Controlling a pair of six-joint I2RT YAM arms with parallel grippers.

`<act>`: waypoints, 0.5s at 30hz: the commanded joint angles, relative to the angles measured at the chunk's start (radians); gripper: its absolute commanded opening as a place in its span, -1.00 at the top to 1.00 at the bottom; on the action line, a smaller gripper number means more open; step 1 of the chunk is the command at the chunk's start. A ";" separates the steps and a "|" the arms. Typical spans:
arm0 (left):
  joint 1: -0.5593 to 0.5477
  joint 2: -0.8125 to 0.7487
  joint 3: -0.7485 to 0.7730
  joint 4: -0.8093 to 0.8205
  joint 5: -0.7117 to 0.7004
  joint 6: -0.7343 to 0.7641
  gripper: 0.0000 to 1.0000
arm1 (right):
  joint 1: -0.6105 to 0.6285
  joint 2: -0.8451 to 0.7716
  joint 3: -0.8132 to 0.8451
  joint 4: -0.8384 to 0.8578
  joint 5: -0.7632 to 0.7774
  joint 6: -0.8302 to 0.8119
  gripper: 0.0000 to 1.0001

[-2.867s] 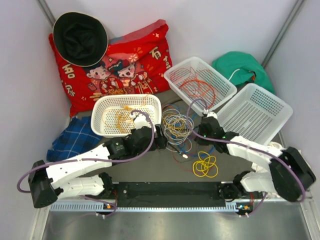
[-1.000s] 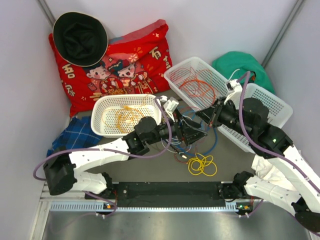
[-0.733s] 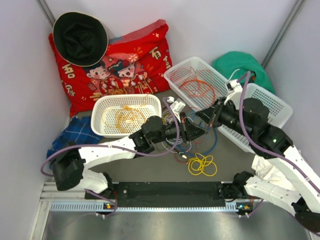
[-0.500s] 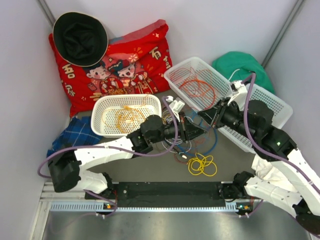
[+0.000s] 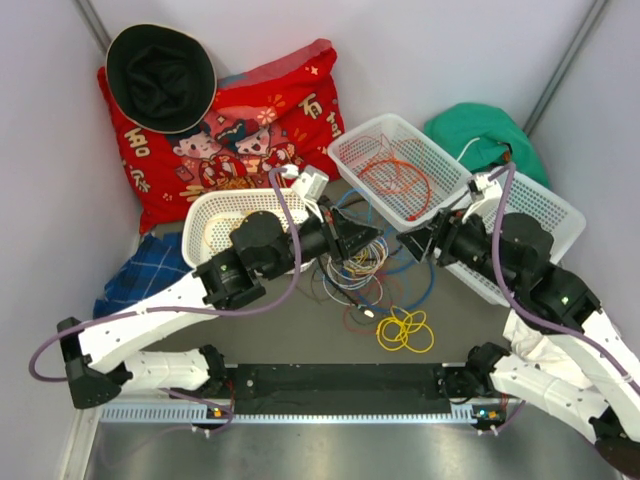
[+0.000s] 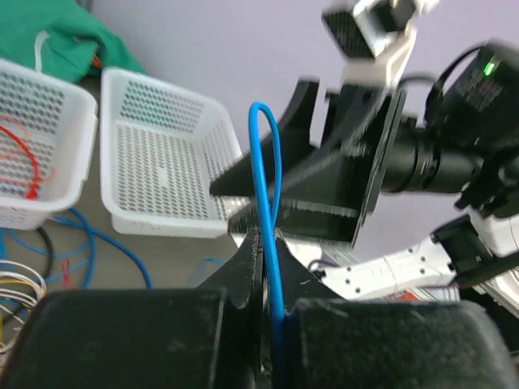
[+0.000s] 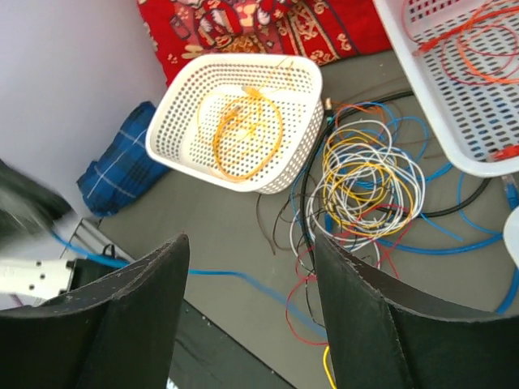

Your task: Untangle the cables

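The cables [image 5: 352, 268] lie in a loose tangle of white, yellow, red, black and blue loops at the table's middle, also in the right wrist view [image 7: 366, 180]. A separate yellow coil [image 5: 405, 329] lies nearer the front. My left gripper [image 5: 357, 241] hovers above the tangle, shut on a blue cable [image 6: 265, 166] that loops up out of its jaws [image 6: 266, 243]. My right gripper [image 5: 413, 246] faces it from the right, open and empty [image 7: 250, 240]. A blurred stretch of blue cable [image 7: 243, 280] runs over the table below it.
A white oval basket [image 5: 250, 194] holds orange-yellow cables. A rectangular basket [image 5: 345, 160] holds red and orange ones. An empty basket [image 5: 540, 200] stands at the right. Red cushion [image 5: 250, 120], black hat [image 5: 160, 75], green cloth [image 5: 480, 130] and plaid cloth [image 5: 145, 275] ring the back and left.
The grippers met over the tangle. My left gripper shut on the blue cable and drew back left with it. My right gripper opened and let go.
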 commanded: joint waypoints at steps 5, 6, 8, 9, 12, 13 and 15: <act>-0.001 0.044 0.245 -0.212 -0.164 0.130 1.00 | 0.010 -0.117 -0.117 0.149 -0.226 -0.074 -0.22; -0.001 0.053 0.254 -0.212 -0.164 0.131 1.00 | 0.011 -0.137 -0.130 0.152 -0.227 -0.081 -0.22; -0.001 0.064 0.274 -0.212 -0.162 0.134 1.00 | 0.010 -0.158 -0.159 0.155 -0.223 -0.100 -0.22; -0.001 0.072 0.280 -0.214 -0.158 0.134 1.00 | 0.010 -0.175 -0.168 0.161 -0.226 -0.106 -0.22; -0.001 0.087 0.300 -0.218 -0.153 0.131 1.00 | 0.011 -0.192 -0.197 0.193 -0.238 -0.120 -0.22; -0.002 0.090 0.305 -0.218 -0.150 0.128 1.00 | 0.010 -0.200 -0.206 0.202 -0.250 -0.123 -0.22; -0.001 0.095 0.310 -0.220 -0.147 0.127 1.00 | 0.010 -0.194 -0.214 0.232 -0.261 -0.127 -0.22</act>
